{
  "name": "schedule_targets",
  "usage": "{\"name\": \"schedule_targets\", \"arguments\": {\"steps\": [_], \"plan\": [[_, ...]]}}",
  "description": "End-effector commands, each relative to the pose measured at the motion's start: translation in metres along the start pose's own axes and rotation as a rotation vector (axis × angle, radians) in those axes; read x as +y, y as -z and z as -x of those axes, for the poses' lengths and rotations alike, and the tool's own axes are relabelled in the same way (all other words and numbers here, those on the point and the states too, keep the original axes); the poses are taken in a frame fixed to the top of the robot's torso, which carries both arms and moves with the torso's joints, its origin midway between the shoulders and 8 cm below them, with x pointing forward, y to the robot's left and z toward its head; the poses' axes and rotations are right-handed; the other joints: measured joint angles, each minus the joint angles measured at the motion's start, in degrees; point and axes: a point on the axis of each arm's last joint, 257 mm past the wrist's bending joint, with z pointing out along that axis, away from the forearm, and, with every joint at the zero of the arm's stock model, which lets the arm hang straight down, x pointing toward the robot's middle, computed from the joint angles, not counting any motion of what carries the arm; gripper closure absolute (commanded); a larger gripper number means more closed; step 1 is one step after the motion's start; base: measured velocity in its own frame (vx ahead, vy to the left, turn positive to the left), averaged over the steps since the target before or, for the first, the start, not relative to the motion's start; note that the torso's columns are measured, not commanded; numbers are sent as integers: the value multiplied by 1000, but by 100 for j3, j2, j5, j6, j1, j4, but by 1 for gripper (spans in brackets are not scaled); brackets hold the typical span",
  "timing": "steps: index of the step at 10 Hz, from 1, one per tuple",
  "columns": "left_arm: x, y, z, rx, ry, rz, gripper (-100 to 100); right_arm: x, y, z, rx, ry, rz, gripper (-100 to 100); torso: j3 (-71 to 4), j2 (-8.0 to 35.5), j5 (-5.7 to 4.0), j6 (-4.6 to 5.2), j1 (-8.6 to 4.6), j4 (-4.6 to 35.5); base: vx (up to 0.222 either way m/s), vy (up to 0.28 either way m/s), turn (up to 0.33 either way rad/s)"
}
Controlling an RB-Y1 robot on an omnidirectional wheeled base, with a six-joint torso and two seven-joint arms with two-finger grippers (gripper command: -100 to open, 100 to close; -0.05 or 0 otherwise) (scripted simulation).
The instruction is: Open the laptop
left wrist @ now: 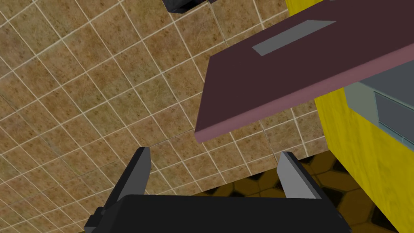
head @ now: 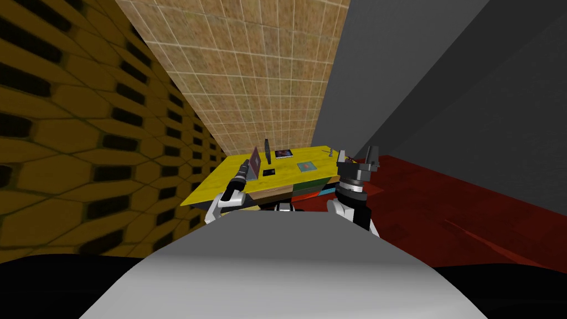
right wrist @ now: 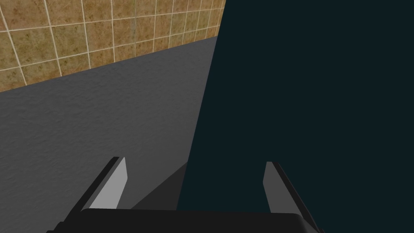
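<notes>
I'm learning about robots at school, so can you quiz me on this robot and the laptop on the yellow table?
1. True or false: the laptop has its lid lying flat shut on its base.
2. Which gripper is right beside the laptop? A) left B) right C) neither
3. Fill in the gap: the table top is coloured ____.

Key
1. False: the lid is lifted off the grey base.
2. A: the left gripper, with its fingers open near the lid's edge.
3. Yellow.
</notes>
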Motion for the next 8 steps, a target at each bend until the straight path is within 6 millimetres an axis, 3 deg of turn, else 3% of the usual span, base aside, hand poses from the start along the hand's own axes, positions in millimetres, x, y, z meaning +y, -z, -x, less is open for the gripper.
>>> {"name": "schedule_targets", "arguments": {"steps": [1,5,6,8], "plan": [[18,-3,0,5,-25,59,-100,0,0,0,0,0,0,0,-1,-1,0,0,1,0,58,-58,-8],[16,-3,3,3,-27,62,-100,0,0,0,0,0,0,0,-11,-20,5,0,20,-4,60,-6,-9],[16,-3,3,3,-27,63,100,0,0,0,0,0,0,0,-6,-6,4,-1,8,-4,0,0,0],[15,-6,-7,7,90,55,100,0,0,0,0,0,0,0,6,5,13,-3,31,-2,-16,105,35]]}}
